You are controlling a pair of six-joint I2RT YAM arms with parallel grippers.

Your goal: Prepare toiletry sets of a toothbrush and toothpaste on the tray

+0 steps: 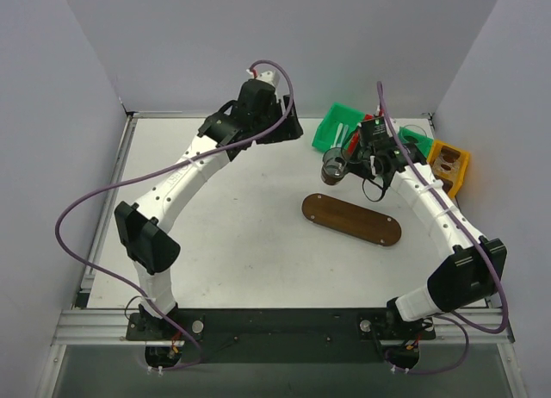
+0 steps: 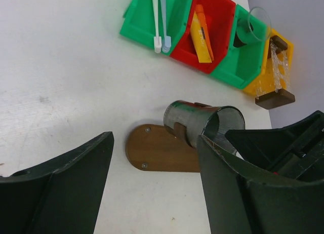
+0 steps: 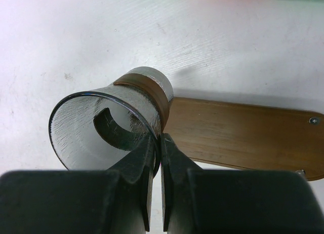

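a clear cup [image 3: 109, 125] is pinched by its rim in the right gripper [image 3: 157, 148] and held tilted above the left end of the tray [image 1: 351, 219], which is bare. the left gripper [image 2: 152, 158] is spread wide, empty. toothbrushes [image 2: 159, 18] and toothpaste [image 2: 201, 34] are still binned; no set is made.

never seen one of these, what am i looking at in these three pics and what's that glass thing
Two robot arms are bolted to a table. One picture looks down from above; the other two come from cameras on each wrist. The right gripper is shut on the rim of a clear cup, carried tilted above one end of the wooden tray. The left gripper is open and holds nothing. At the far side stand plastic bins with toothbrushes, orange tubes and another cup.
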